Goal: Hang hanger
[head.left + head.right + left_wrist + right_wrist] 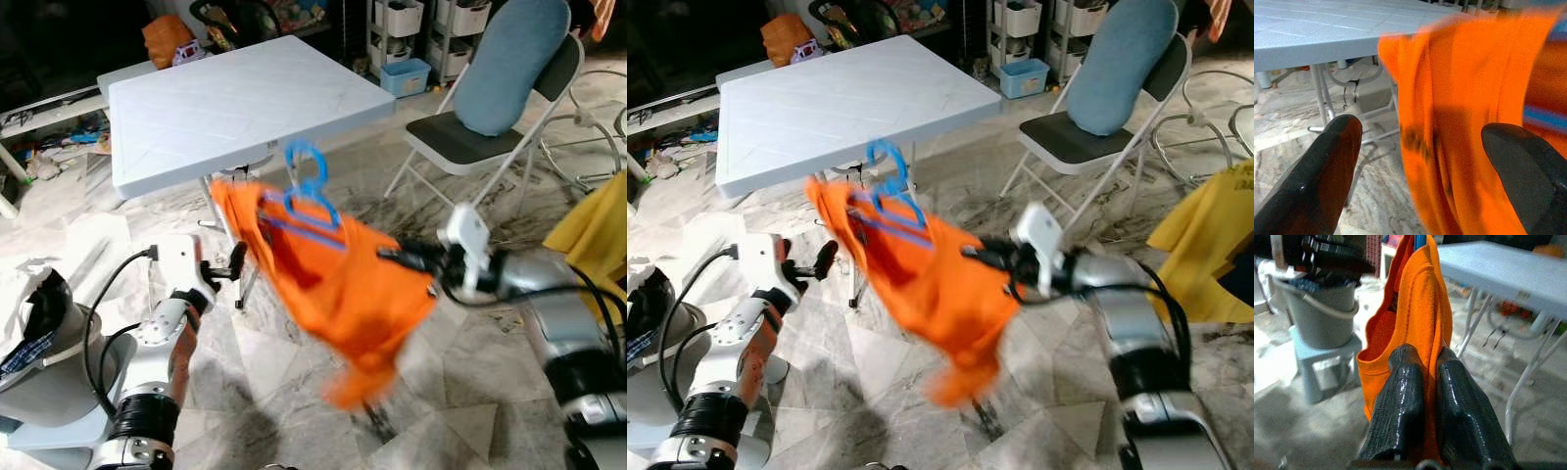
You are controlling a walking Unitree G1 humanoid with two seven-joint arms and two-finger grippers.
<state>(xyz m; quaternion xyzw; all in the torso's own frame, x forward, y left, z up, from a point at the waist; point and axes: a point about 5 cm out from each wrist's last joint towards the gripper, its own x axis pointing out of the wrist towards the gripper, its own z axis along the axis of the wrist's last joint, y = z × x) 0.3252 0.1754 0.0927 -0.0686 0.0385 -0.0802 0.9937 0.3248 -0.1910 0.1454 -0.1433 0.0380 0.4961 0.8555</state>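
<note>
Two pincers of mine are raised over a pale marbled tile floor [294, 382], with a white folding worktop [235, 103] standing just ahead and its thin metal legs [1320, 95] showing beneath the near edge. My right pincer [392, 257] has its fingers [1400, 401] pressed together on the fabric of an orange shirt [338, 284], which hangs in mid-air between my arms, off the floor and in front of the worktop's near edge; motion blur softens its lower hem. A blue hanger [306, 191] is threaded inside the shirt's neck, its hook standing up above the collar, level with the worktop's front edge but apart from it. My left pincer [235, 262] is spread wide, its fingers [1317, 176] still short of the shirt's near fold without closing on it. To my right stands a folding chair [500, 108] with a dark seat and a blue-grey cushion leaning on its back, and a yellow cloth [598, 235] hangs at the right edge of the scene. To my left sits a grey bucket [1322, 313] on a low light-blue stool [1327, 367]. Behind the worktop are white storage drawers [407, 20] and a small blue bin [405, 75]. Bare floor lies between the chair and the worktop.
</note>
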